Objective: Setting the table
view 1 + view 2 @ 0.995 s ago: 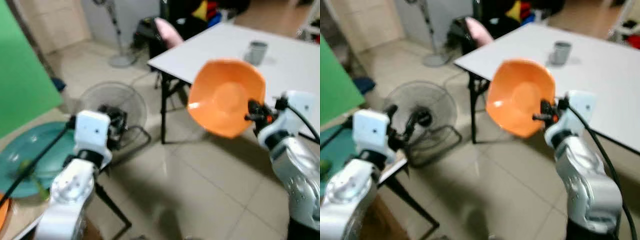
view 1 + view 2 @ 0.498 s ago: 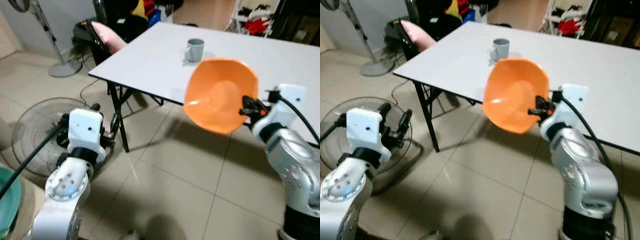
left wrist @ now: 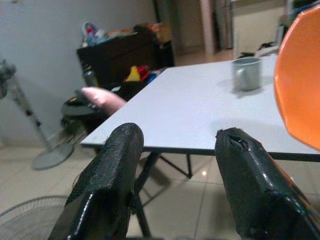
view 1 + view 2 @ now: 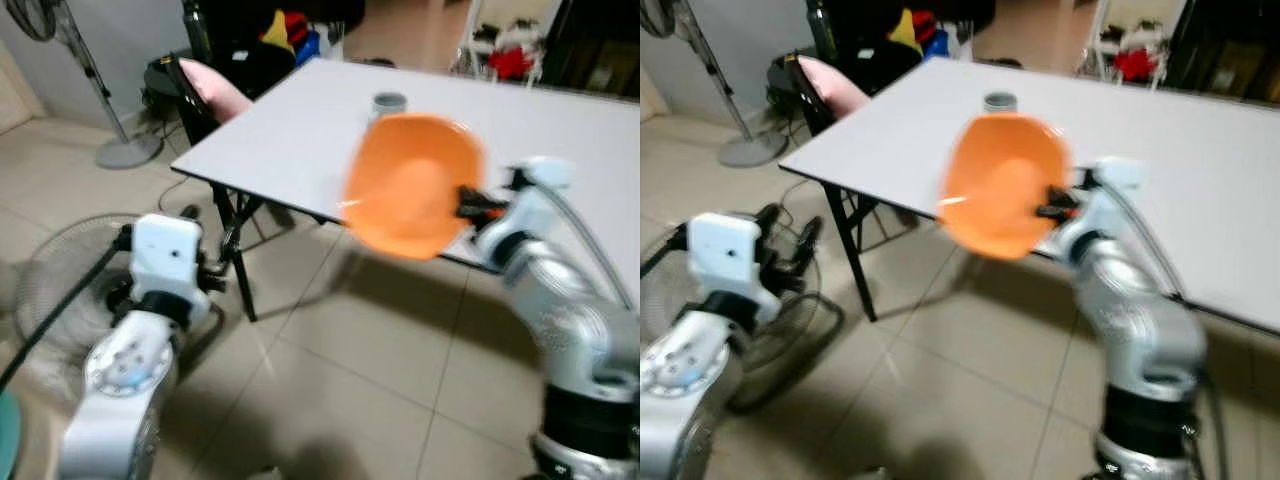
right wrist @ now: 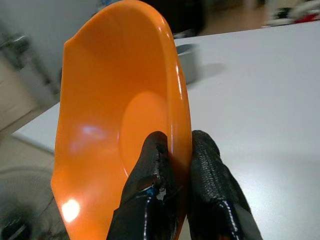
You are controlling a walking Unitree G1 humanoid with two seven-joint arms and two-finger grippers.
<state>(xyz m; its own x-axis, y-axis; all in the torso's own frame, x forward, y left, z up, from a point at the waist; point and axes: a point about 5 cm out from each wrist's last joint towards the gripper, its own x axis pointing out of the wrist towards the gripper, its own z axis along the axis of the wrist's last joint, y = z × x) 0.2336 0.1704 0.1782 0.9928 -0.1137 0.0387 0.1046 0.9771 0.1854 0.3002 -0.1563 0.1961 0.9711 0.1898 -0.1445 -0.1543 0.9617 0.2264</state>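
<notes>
Where right claw (image 5: 172, 150) pinches, bowl (image 5: 115, 115) rim

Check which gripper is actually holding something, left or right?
The right gripper: its fingers pinch the rim of the orange bowl, held tilted by the white table. The left gripper is open and empty.

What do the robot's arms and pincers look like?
Both arms are shiny silver with rounded joints. Each wrist carries a white boxy block, and a black cable runs along each arm. The left pincer has two long black fingers with a rough, grainy surface. The right pincer has the same black fingers, plus a small orange part near its base.
</notes>
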